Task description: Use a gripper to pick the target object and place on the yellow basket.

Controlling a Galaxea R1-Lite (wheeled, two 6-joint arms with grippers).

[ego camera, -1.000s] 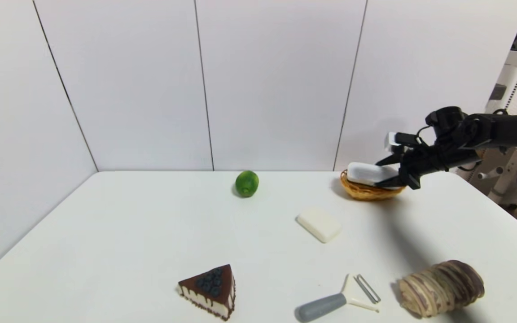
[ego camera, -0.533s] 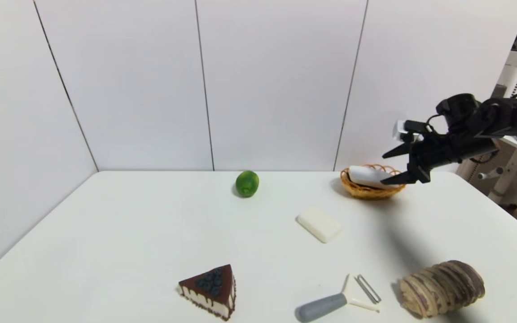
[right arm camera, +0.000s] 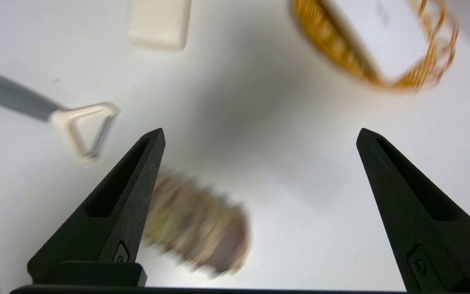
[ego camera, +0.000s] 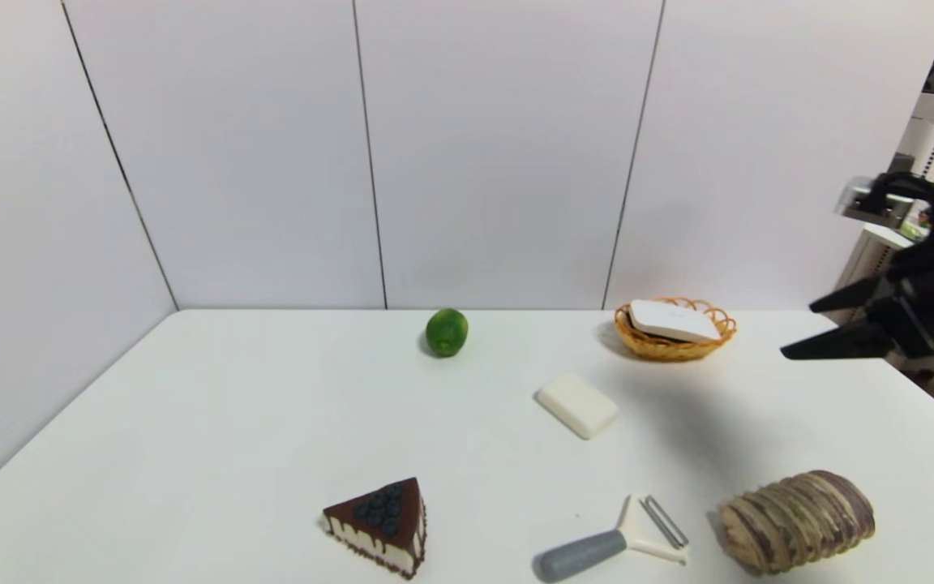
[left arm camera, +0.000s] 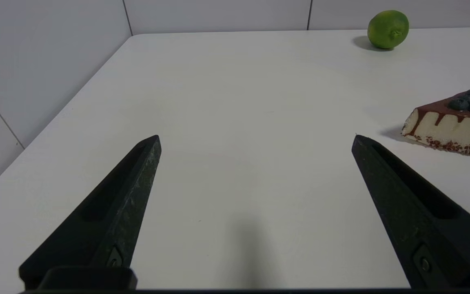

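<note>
A white table (ego camera: 232, 422) stood against white wall panels (ego camera: 499, 146). A green lime (ego camera: 446, 332) sat near the table's far edge, about midway along it. A cream soap-like bar (ego camera: 577, 405) lay flat toward the middle of the table, right of centre. Along the near edge, a wedge of chocolate-topped cake with blueberries (ego camera: 377, 525) sat left of a peeler (ego camera: 613, 541), whose grey handle pointed left and whose cream head and metal blade pointed right. Nearest the near right corner lay a brown-and-tan striped bread loaf (ego camera: 796, 519) on its side.
</note>
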